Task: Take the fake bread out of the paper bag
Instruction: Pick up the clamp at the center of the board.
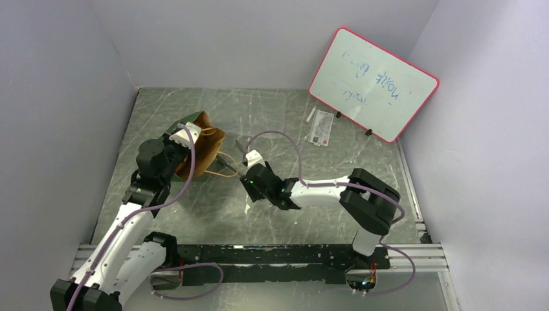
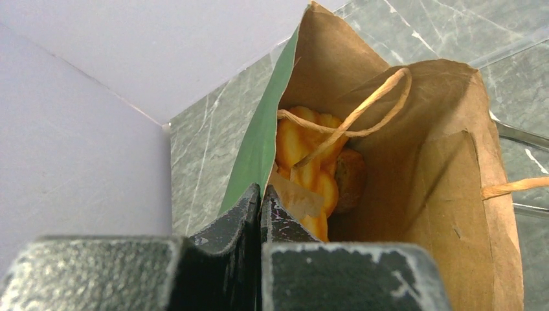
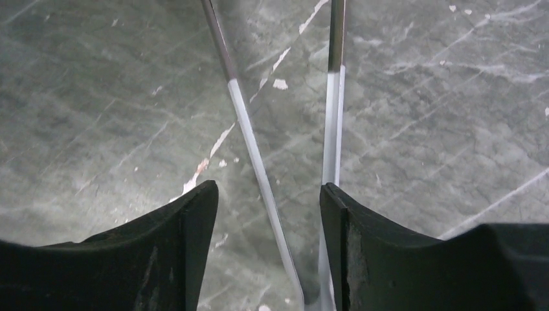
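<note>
The paper bag (image 1: 202, 148) lies tilted at the left of the table, dark green outside and brown inside (image 2: 447, 194), with its mouth facing my left wrist camera. The fake bread (image 2: 304, 146) fills the bottom of the bag as several orange pieces, with a browner piece (image 2: 350, 178) beside them. A tan cord handle (image 2: 362, 110) hangs across the opening. My left gripper (image 2: 261, 191) is shut on the bag's green side wall at the rim. My right gripper (image 3: 268, 194) hangs open over a pair of metal tongs, right of the bag (image 1: 249, 175), holding nothing.
The arms of the metal tongs run under the right gripper. A pink-framed whiteboard (image 1: 372, 84) leans at the back right, with a small card (image 1: 320, 127) in front of it. The bag's other cord handle (image 1: 226, 167) lies towards the right arm. Walls close in three sides.
</note>
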{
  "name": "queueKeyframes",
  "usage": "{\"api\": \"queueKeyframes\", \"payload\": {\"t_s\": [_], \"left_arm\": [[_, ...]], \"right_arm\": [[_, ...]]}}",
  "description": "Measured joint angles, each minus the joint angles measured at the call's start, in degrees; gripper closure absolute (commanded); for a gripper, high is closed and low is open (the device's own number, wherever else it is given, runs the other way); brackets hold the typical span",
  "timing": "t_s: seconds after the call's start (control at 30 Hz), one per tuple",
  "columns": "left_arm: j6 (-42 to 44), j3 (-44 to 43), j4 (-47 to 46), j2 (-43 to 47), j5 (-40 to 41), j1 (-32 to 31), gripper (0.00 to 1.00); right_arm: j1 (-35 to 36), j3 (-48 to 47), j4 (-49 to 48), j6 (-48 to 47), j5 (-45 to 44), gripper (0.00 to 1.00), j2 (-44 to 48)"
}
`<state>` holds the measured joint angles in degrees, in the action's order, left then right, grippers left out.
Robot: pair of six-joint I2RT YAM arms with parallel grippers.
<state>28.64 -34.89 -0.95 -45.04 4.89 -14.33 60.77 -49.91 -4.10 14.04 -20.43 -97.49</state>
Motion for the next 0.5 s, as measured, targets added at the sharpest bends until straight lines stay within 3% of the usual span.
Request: {"api": "queueKeyframes", "payload": {"t_s": [0.23,0.5], "left_arm": [[-1.2,0.8,0.4,1.7,0.0,-0.1,0.93],[-1.5,1.3,0.4,2.0,0.0,-0.2,0.93]], "right_arm": [[-0.1,-0.8,-4.2,-2.1,-2.6,0.35,-4.9],[0.5,0.2,-5.9,-3.5,1.1,0.21,-0.8]]}}
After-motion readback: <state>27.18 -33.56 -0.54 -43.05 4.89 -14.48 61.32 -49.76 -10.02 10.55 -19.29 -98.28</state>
